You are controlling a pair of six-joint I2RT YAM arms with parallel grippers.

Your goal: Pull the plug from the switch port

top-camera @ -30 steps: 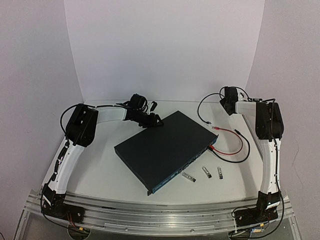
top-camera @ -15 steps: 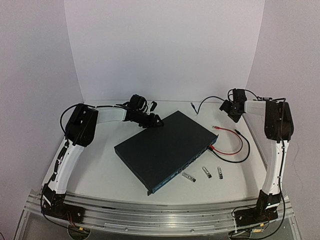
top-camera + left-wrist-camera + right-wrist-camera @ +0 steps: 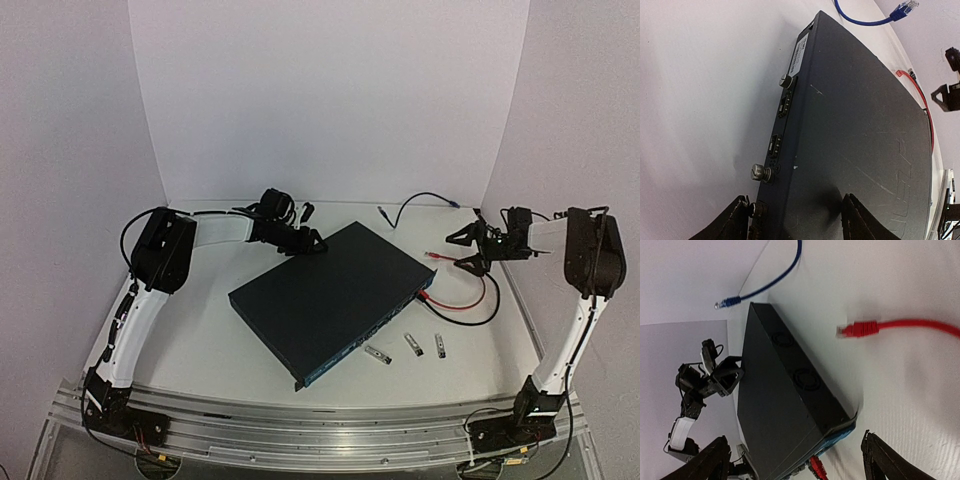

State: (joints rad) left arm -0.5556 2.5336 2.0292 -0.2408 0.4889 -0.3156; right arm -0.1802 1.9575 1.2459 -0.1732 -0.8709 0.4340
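The left claw (image 3: 305,241) is held with its fingers (image 3: 732,222) closed on the edge of the switch at the far left corner. The switch is laid flat and askew at the middle of the table (image 3: 210,350). A red plug (image 3: 816,467) is seated at the right end of its socket face, with the red cable (image 3: 470,306) looped on the table. The right claw (image 3: 464,250) is spread apart and grips nothing, just beyond the switch's right corner.
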